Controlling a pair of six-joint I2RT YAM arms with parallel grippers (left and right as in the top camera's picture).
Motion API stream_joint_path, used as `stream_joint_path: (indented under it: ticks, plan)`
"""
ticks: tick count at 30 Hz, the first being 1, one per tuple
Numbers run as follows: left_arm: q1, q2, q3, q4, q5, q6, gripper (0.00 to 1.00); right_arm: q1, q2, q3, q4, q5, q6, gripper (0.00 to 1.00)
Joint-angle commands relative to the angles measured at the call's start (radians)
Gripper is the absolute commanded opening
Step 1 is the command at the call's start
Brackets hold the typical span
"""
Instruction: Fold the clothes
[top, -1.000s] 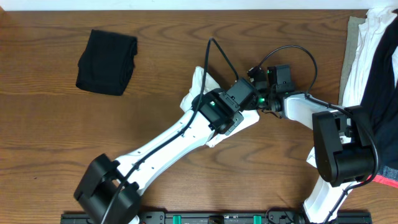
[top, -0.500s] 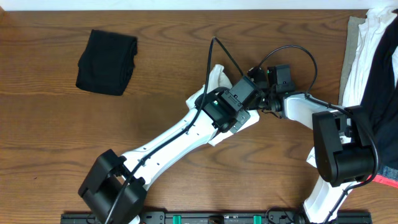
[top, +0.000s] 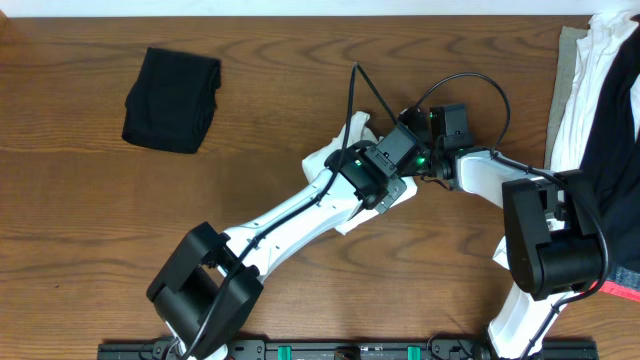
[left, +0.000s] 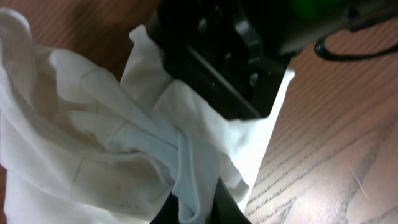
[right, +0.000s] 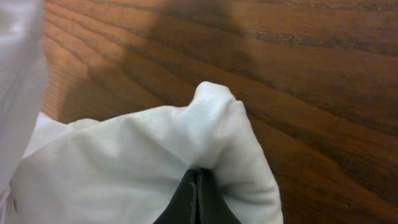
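A white garment (top: 352, 133) lies bunched in the middle of the table, mostly hidden under both arms in the overhead view. My left gripper (left: 198, 210) is shut on a fold of this white cloth (left: 93, 124), which hangs crumpled in front of it. The right gripper (right: 198, 200) is shut on another bulging fold of the same white fabric (right: 143, 149), just above the wood. Both grippers meet close together near the table's centre (top: 412, 158). A folded black garment (top: 171, 86) rests at the far left.
A pile of white and dark clothes (top: 600, 90) sits along the right edge of the wooden table (top: 250, 60). Black cables (top: 470, 85) loop above the right wrist. The right arm's base (top: 545, 245) stands at the near right.
My left arm has shifted to the right and slightly away, carrying the bunched white cloth with it. The right arm has stayed in place.
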Motion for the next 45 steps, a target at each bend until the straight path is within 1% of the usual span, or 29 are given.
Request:
stream_joint_path:
  ticks: [1,13,20,22,23,26,27,28,29,30,31,34,35,38,40,41,45]
  plan:
    - [-0.004,0.02,0.021,0.019,0.014,-0.01,0.06,0.019,0.056,-0.03,-0.031,0.045,0.014,0.01]
    - [-0.004,0.044,0.021,0.071,0.018,-0.029,0.06,0.019,0.056,-0.03,-0.032,0.045,0.014,0.01]
    - [-0.004,0.083,0.021,0.074,0.018,-0.029,0.07,0.019,0.056,-0.03,-0.031,0.045,0.014,0.01]
    - [-0.004,0.087,0.021,0.08,0.018,-0.045,0.07,0.019,0.055,-0.03,-0.029,0.046,0.014,0.01]
    - [-0.004,0.087,0.021,0.087,0.018,-0.052,0.08,0.018,0.055,-0.03,-0.027,0.05,0.014,0.01]
    - [-0.004,0.085,0.021,0.115,0.03,-0.054,0.17,0.008,0.046,-0.027,-0.026,0.078,0.014,0.02]
    - [-0.004,0.085,0.021,0.123,0.038,-0.054,0.24,0.003,0.04,-0.025,-0.028,0.079,0.014,0.04]
    - [-0.004,0.085,0.021,0.131,0.044,-0.055,0.27,-0.003,0.029,-0.023,-0.031,0.079,0.014,0.07]
    - [-0.004,0.085,0.021,0.14,0.045,-0.055,0.31,-0.01,0.015,-0.02,-0.036,0.079,0.014,0.14]
    - [-0.004,0.085,0.021,0.146,0.045,-0.055,0.38,-0.014,-0.001,-0.018,-0.043,0.079,0.014,0.18]
    - [-0.004,0.084,0.021,0.152,0.045,-0.055,0.42,-0.019,-0.019,-0.017,-0.048,0.079,0.014,0.2]
    - [-0.004,0.072,0.021,0.179,0.048,-0.055,0.47,-0.035,-0.101,-0.017,-0.07,0.089,0.013,0.31]
    - [-0.004,0.064,0.022,0.196,0.063,-0.055,0.48,-0.039,-0.134,-0.017,-0.079,0.109,0.013,0.32]
    - [-0.004,0.027,0.027,0.25,0.103,-0.072,0.53,-0.042,-0.235,-0.017,-0.117,0.193,0.0,0.42]
    - [-0.003,0.0,0.035,0.265,0.103,-0.085,0.53,-0.041,-0.294,-0.017,-0.151,0.25,-0.005,0.47]
    - [-0.002,-0.019,0.038,0.272,0.103,-0.086,0.54,-0.04,-0.322,-0.017,-0.17,0.277,-0.005,0.5]
    - [0.017,-0.092,0.043,0.273,0.101,-0.103,0.56,-0.04,-0.42,-0.017,-0.245,0.318,-0.006,0.52]
